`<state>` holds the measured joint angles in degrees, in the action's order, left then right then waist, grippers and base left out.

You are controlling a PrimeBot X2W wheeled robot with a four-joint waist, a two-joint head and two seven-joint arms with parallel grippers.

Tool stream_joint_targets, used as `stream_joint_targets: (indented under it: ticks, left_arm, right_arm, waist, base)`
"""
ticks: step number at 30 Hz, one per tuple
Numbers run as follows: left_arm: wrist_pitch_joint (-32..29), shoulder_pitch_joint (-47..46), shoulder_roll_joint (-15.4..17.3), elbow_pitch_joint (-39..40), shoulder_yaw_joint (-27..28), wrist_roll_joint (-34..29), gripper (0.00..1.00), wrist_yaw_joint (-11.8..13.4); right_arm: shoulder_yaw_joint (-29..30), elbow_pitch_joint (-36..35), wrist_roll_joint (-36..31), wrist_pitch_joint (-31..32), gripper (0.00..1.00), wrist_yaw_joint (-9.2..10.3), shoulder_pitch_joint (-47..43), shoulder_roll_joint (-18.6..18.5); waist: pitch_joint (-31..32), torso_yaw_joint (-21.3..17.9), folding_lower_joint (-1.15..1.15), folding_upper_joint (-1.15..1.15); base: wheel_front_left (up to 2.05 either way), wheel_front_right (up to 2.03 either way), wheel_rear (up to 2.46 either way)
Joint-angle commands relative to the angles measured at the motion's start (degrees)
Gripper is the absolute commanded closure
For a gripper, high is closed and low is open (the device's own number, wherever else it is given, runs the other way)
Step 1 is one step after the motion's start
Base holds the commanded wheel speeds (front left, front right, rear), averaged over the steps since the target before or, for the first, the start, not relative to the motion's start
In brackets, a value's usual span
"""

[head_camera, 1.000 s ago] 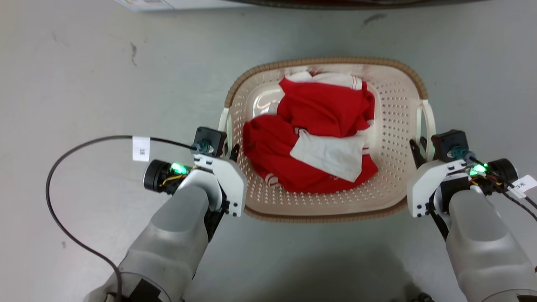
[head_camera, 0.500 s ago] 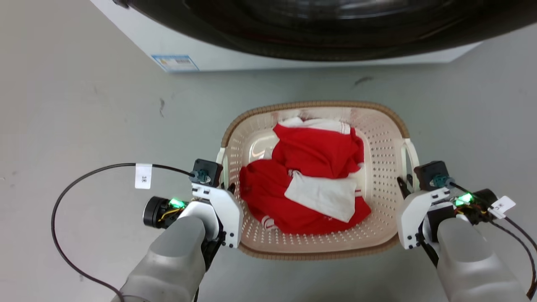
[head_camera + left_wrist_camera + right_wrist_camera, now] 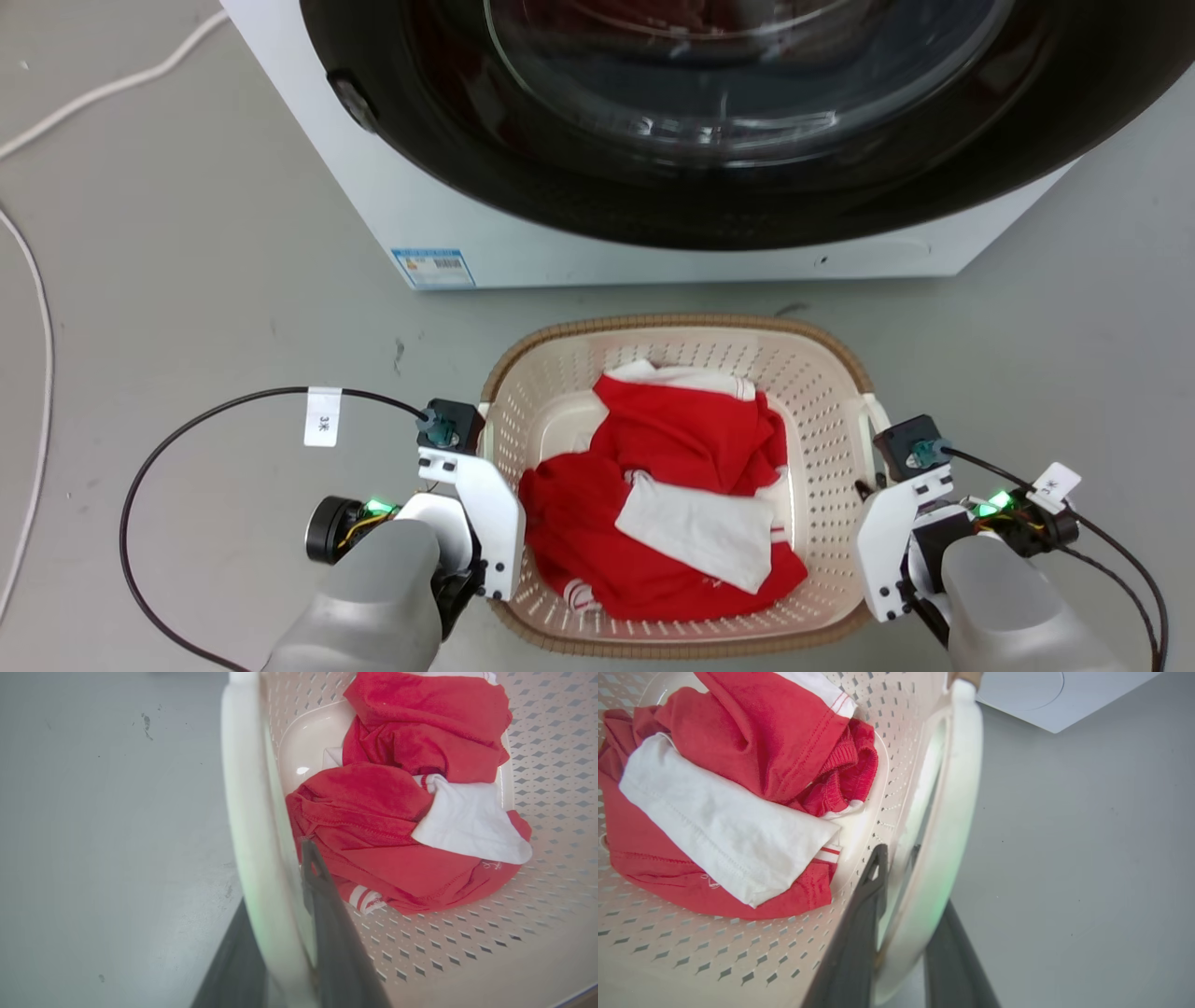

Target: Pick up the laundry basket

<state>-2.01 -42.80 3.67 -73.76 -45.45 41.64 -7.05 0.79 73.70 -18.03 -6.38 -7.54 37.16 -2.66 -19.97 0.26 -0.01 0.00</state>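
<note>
Cream plastic with a brown rim, the basket (image 3: 826, 411) sits before the washer (image 3: 653, 257), on or just above the grey floor (image 3: 187, 280); from the head view I cannot tell whether it is off the ground. Red clothes (image 3: 686, 439) lie heaped inside with a white cloth (image 3: 695, 532) on top. The left gripper (image 3: 275, 933) is closed narrowly around the left handle (image 3: 247, 812), one dark finger inside the loop against the perforated wall and the other outside it. The right gripper (image 3: 906, 933) grips the right handle (image 3: 955, 812) the same way, the white loop pinched between its two fingers. Both arms flank the basket at its two short sides. A black cable (image 3: 187, 420) loops over the floor by the left arm, and a white cord (image 3: 42, 308) trails along the far left edge.
</note>
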Motion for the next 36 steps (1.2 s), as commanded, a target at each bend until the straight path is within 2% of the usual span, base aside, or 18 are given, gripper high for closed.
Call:
stream_joint_targets:
  ticks: [1, 19, 29, 36]
  left_arm:
    - [-0.5, 0.2, 0.7, 0.2, -0.2, 0.3, 1.00, -0.4]
    - [-9.4, 4.7, 2.1, 1.7, -3.5, 4.3, 1.00, -0.5]
    - [-15.4, 6.5, 4.1, 3.9, -6.5, 6.9, 1.00, -0.6]
    - [-16.7, 6.8, 5.1, 4.6, -8.5, 8.3, 1.00, -0.5]
  right_arm:
    - [-2.2, 0.1, 1.4, 1.2, 1.00, 0.10, -1.1, -0.4]
    - [-22.7, 0.1, 22.3, 10.5, 1.00, 0.06, -4.9, -0.4]
    - [-30.3, -0.3, 29.9, 15.4, 1.00, 0.06, -6.9, -0.4]
    - [-34.4, -0.5, 34.3, 18.5, 1.00, 0.04, -7.1, -0.4]
  waist:
    - [2.2, -0.1, 0.01, 0.00]
    - [13.3, -0.8, 0.01, 0.00]
    - [18.4, -1.0, 0.01, 0.00]
    - [20.1, -1.4, 0.01, 0.00]
  base:
    - [0.00, 0.00, 0.00]
    - [0.00, 0.00, 0.00]
    - [0.00, 0.00, 0.00]
    - [0.00, 0.00, 0.00]
